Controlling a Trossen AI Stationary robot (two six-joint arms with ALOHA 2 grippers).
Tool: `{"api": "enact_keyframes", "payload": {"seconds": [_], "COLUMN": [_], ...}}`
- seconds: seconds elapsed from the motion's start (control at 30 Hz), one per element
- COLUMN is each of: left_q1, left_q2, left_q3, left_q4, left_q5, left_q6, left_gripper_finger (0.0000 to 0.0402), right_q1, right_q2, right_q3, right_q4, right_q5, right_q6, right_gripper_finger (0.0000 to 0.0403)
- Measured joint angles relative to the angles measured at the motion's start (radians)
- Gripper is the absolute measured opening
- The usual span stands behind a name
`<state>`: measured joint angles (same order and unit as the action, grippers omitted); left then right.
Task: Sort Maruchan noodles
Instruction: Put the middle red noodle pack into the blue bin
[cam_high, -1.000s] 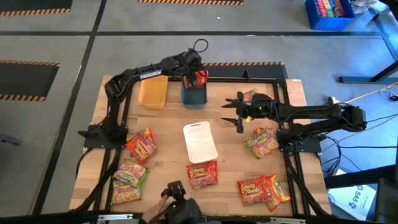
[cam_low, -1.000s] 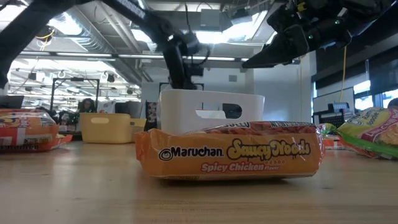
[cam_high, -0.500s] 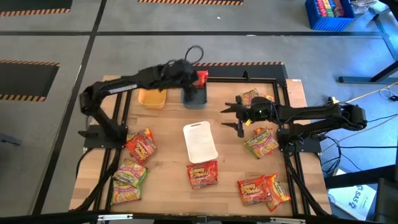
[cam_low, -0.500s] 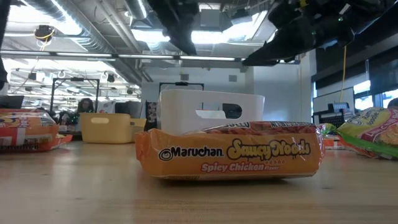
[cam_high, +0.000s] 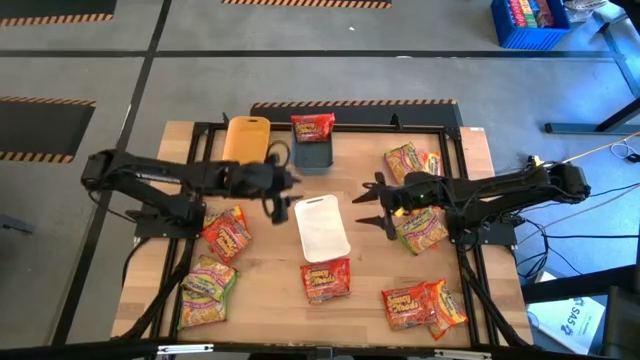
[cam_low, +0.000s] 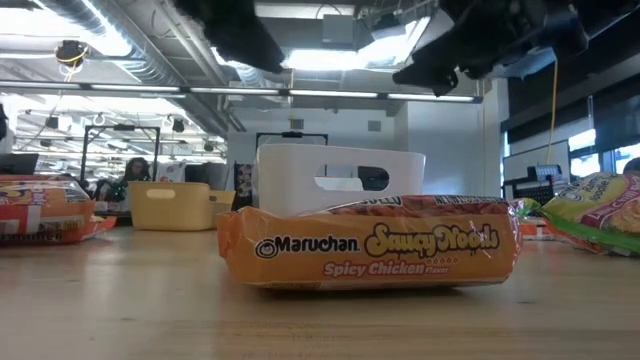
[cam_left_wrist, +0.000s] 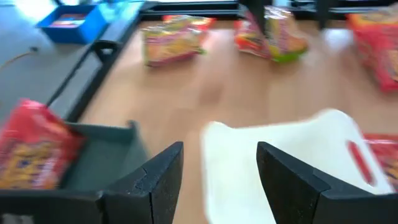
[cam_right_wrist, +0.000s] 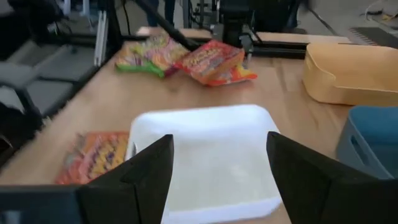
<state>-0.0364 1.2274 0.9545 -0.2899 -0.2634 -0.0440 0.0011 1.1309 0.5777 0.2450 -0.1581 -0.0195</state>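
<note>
Maruchan noodle packets lie flat about the table: an orange one (cam_high: 325, 280) (cam_low: 370, 245) near the front, a red-orange one (cam_high: 228, 232) and a green-pink one (cam_high: 207, 287) at the left, and several at the right (cam_high: 420, 228) (cam_high: 415, 305) (cam_high: 408, 160). A red packet (cam_high: 312, 127) (cam_left_wrist: 37, 152) rests on the far end of the blue tray (cam_high: 312, 157). My left gripper (cam_high: 283, 192) (cam_left_wrist: 217, 174) hangs open and empty just left of the white tray (cam_high: 322, 228). My right gripper (cam_high: 365, 205) (cam_right_wrist: 221, 180) hangs open and empty just right of that tray.
A yellow tray (cam_high: 246, 138) (cam_right_wrist: 351, 71) stands at the far side, left of the blue tray. The white tray (cam_low: 340, 180) stands at the table's middle between both grippers. A black frame (cam_high: 460, 130) runs round the tabletop. Bare wood shows between the white tray and the left packets.
My left gripper has swung away from the blue tray, toward the table's left and near side, and now points at the white tray; the red packet stays at the blue tray's far end. My right gripper has swung a little toward the near edge. Both stay open.
</note>
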Motion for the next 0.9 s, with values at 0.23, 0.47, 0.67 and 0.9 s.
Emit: {"api": "enact_keyframes", "payload": {"seconds": [0.23,0.47,0.67,0.9], "left_q1": [-0.136,-0.242,-0.324,-0.394], "left_q2": [0.018,0.018,0.018,0.037], "left_q3": [-0.094,-0.17,-0.26,-0.364], "left_q4": [0.025,0.063,0.174,0.377], "left_q5": [0.0,0.007,0.01,-0.009], "left_q6": [-0.029,-0.127,-0.217,-0.294], "left_gripper_finger": [0.0197,0.0197,0.0197,0.0197], "right_q1": [0.014,0.166,0.267,0.342], "right_q2": [0.011,0.088,0.199,0.328], "right_q3": [0.008,0.007,0.007,0.007], "right_q4": [-0.003,-0.012,-0.009,-0.005], "right_q5": [-0.079,-0.054,-0.011,-0.009], "right_q6": [0.267,0.503,0.73,0.94], "right_gripper_finger": [0.0241,0.0241,0.0241,0.0241]}}
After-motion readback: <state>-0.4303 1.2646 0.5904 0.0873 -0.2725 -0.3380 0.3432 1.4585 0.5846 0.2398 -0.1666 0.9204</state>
